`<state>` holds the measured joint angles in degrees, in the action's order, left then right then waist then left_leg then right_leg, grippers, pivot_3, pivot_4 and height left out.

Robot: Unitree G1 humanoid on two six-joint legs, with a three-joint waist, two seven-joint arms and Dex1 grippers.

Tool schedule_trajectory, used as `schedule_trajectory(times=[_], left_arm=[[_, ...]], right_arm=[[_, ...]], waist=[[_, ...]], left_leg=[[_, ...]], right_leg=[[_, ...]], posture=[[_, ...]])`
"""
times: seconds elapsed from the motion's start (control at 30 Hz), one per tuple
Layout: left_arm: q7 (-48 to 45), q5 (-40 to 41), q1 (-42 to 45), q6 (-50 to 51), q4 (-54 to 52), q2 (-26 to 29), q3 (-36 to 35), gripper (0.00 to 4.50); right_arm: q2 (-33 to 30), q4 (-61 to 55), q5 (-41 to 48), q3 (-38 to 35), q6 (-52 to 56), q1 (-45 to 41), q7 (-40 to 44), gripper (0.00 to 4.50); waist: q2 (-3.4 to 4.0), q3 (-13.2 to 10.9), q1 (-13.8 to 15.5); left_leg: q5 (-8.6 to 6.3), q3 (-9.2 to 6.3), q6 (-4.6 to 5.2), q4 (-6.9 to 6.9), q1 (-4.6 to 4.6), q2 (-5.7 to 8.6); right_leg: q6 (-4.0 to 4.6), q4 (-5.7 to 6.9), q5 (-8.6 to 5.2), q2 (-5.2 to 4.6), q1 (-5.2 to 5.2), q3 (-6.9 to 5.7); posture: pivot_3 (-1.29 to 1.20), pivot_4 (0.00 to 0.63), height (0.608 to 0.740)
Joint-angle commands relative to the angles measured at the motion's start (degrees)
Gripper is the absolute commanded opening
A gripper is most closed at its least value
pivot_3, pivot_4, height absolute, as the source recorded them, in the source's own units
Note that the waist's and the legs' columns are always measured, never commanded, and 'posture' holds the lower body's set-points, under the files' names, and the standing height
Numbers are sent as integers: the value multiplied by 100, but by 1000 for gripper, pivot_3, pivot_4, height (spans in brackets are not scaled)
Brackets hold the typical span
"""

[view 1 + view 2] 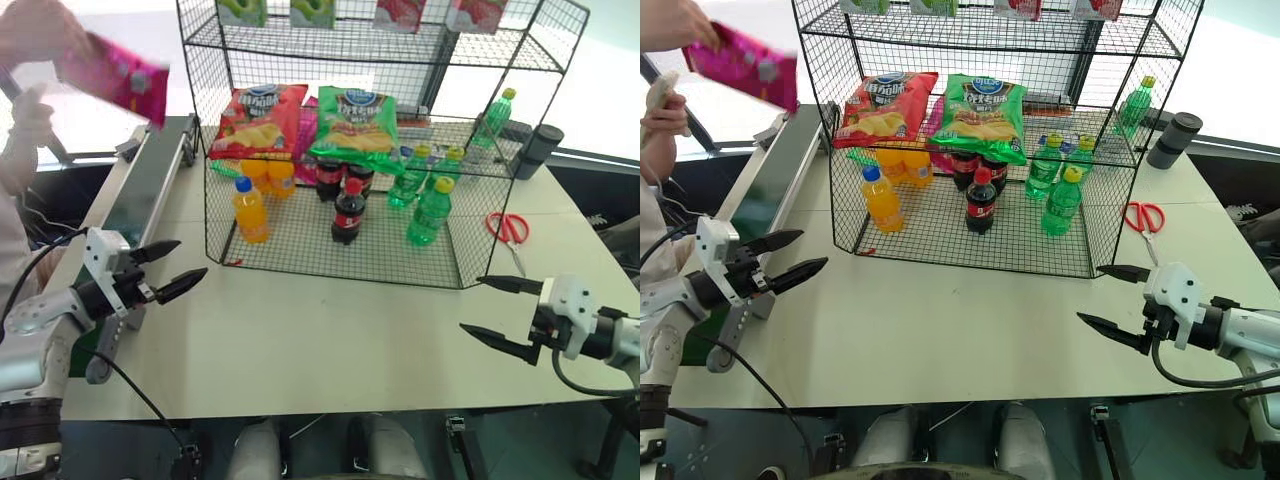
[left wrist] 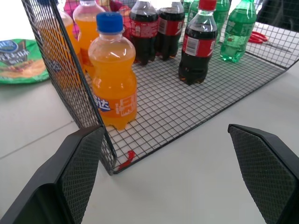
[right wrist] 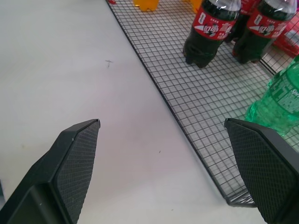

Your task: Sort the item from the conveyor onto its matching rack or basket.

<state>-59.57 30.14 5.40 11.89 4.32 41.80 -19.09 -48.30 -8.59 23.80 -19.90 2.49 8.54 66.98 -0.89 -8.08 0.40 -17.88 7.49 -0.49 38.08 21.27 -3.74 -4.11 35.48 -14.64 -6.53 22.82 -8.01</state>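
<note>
Both my hands wait released over the worktop while a person holds the pink crisp bag.

My left hand (image 1: 175,268) hangs beside the conveyor (image 1: 150,180), fingers spread and empty; my right hand (image 1: 500,312) is likewise spread near the red scissors (image 1: 508,228). The magenta-pink crisp bag (image 1: 118,78) is up in a person's hand (image 1: 35,30), above the conveyor's far end. The black wire rack (image 1: 330,262) holds red (image 1: 258,120) and green crisp bags (image 1: 355,122) above orange, cola and green bottles.

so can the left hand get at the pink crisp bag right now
Probably not yet. The pink crisp bag is up in a person's hand above the conveyor, while the open left hand hangs beside the conveyor.
</note>
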Motion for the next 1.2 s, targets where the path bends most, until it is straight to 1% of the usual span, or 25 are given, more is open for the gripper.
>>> schedule_trajectory(times=[0.03,0.23,0.43,0.53,0.6,0.63,0.77,0.83,0.87,1.03,1.13,1.2], left_arm=[[83,-6,-82,-205,-155,-13,-220,4500],[389,-182,-132,-488,-157,-97,-220,4500],[487,-163,-269,-512,-267,-120,-231,4500],[529,-61,-340,-304,-347,-66,-264,4500],[623,-145,-356,-345,-352,-36,-303,4500],[521,41,-417,-87,-419,23,-327,4500],[366,132,-690,-82,-706,89,-426,4500],[441,68,-766,-215,-771,65,-526,4500],[394,171,-830,-102,-805,92,-579,4500],[515,-58,-1044,-533,-670,69,-890,4500],[795,-62,-1108,-622,-612,-28,-1152,4500],[1052,-293,-1242,-890,-652,-102,-1291,4500]], right_arm=[[34,-271,99,96,39,-78,-59,4447],[61,-251,88,298,108,-339,-121,4447],[53,-126,66,444,98,-511,-84,4447],[56,-29,41,530,75,-624,-62,4447],[84,3,50,604,65,-721,-63,4447],[107,23,41,653,59,-777,-72,4447],[211,118,24,859,29,-957,-36,4447],[261,126,37,952,51,-1039,-17,4447],[293,97,65,995,90,-1082,-32,4447],[674,-192,351,1273,587,-1459,-319,4447],[1023,-292,479,1540,898,-1713,-505,4447],[1277,-323,400,1771,982,-1880,-673,4447]], waist=[[0,0,4],[0,0,17],[-1,0,15],[0,0,17],[0,0,16],[-1,0,13],[-1,1,-14],[2,-1,-12],[1,0,-11],[0,0,-27],[1,0,-41],[-1,1,-91]], left_leg=[[-1,0,1,0,0,0],[-4,0,7,2,0,0],[-4,0,8,2,1,0],[-5,-1,8,2,0,0],[-5,-1,9,2,1,0],[-5,-1,9,2,1,0],[-5,0,8,1,1,-3],[-4,0,7,1,1,-4],[-4,0,7,1,2,-4],[-4,-1,7,2,1,-5],[-4,-2,7,1,2,-7],[-4,-2,7,1,3,-8]], right_leg=[[0,0,0,0,0,0],[0,0,0,-1,0,0],[0,-1,0,-1,0,0],[0,1,0,0,0,0],[0,0,0,0,0,0],[0,0,0,0,0,0],[0,1,0,2,2,0],[1,1,0,2,3,0],[1,1,0,2,3,0],[1,1,0,2,4,1],[2,5,0,2,6,0],[2,4,0,2,7,0]], posture=[[0,150,738],[0,150,738],[0,150,738],[0,150,738],[0,150,738],[0,150,738],[0,150,738],[0,150,738],[0,150,738],[0,150,738],[0,150,738],[0,150,738]])
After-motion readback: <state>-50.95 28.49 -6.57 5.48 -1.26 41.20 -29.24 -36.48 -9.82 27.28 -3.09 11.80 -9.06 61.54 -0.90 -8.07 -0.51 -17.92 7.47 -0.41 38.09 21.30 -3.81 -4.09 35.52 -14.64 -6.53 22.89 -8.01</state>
